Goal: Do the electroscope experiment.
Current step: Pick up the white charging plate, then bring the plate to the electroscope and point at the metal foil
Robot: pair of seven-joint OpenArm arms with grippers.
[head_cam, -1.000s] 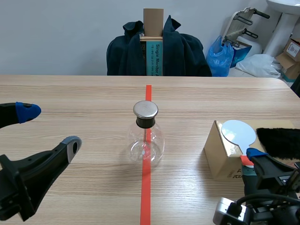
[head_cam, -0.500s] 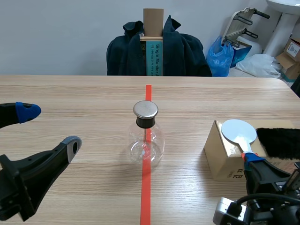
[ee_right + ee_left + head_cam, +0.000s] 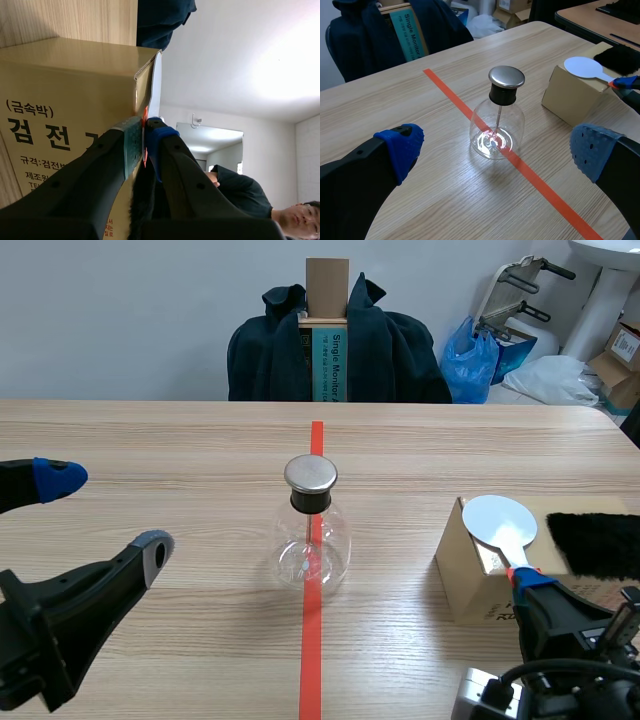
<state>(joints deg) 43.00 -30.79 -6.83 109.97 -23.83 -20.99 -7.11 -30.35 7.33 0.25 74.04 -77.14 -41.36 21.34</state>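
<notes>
Electroscope flask (image 3: 311, 530) (image 3: 497, 117): a clear round glass flask standing upright at the middle of the table (image 3: 150, 440), on the orange-red tape line (image 3: 311, 660). Its long axis is vertical.
Flask top: a black stopper with a flat metal cap (image 3: 311, 474) closes the neck.
Inside the flask: a thin metal rod hangs straight down from the stopper into the glass belly. Its lower end is too small to make out.
Paddle (image 3: 498, 518) (image 3: 586, 67): a flat white disc on a short white handle. Its long axis runs from the handle, nearest the robot, away and slightly toward the flask. The disc lies over the top of the cardboard box.
Cardboard box (image 3: 470, 575) (image 3: 572, 97) (image 3: 65, 100): closed, to the right of the flask and well apart from it. Its contents are hidden.
Black fur cloth (image 3: 595, 540): on top of the box, on the side away from the flask.
Right gripper (image 3: 528, 580) (image 3: 144, 137): clamped on the paddle's handle at the near side of the box. In its wrist view the disc shows edge-on.
Left gripper (image 3: 108, 512) (image 3: 496, 150): fingers spread wide, holding nothing, low at the left and well apart from the flask.
</notes>
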